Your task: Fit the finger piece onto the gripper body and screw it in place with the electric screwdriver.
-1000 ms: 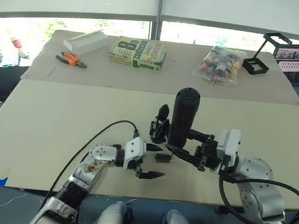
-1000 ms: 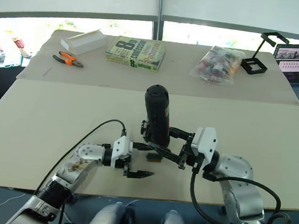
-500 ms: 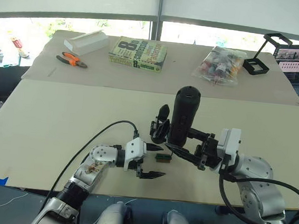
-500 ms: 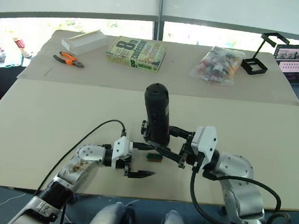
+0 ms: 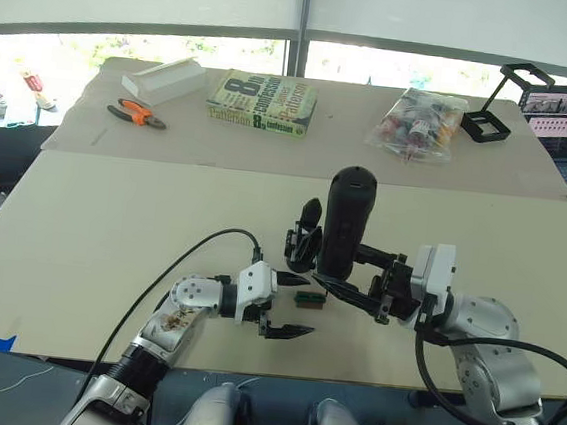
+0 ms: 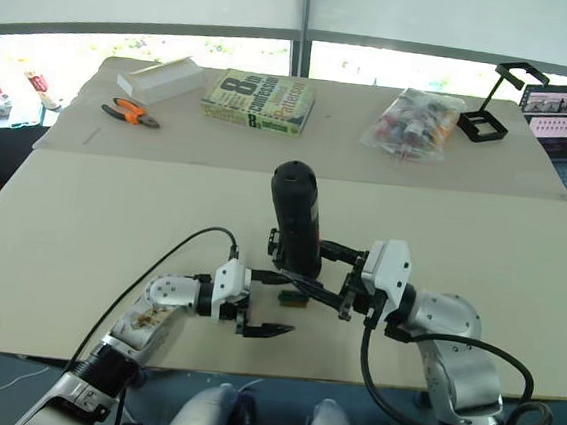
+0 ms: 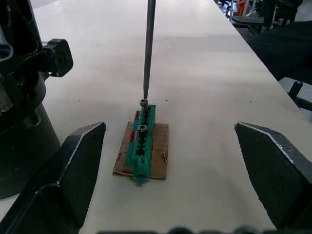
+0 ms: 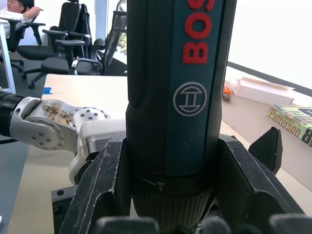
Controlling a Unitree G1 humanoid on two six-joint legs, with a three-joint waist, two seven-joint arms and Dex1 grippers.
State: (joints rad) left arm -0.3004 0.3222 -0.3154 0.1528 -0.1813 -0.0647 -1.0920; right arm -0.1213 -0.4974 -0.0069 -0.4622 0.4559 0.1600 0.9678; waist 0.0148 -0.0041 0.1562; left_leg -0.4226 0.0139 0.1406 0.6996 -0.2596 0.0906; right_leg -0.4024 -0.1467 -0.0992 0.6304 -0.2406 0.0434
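The robot's right gripper [image 5: 362,280] is clamped around a thick black cylindrical electric screwdriver [image 5: 345,223], held upright near the middle of the table. Its thin metal bit [image 7: 147,48] comes down onto a screw head [image 7: 143,102] in a small green plastic block [image 7: 143,146], where a second screw [image 7: 141,128] also sits. The left gripper [image 5: 283,305] rests just left of the block, its two black fingers [image 7: 68,170] spread wide and empty. The small black gripper body [image 5: 304,240], with two pointed fingers, stands just beyond the block. Judging from this, a screw is being picked up; fastening the finger piece seems still ahead. The beige table [image 5: 113,206] carries a book [image 5: 262,101], orange pliers [image 5: 135,113], a white box [image 5: 163,78] and a plastic bag [image 5: 419,122] along its far edge, beneath bright windows.
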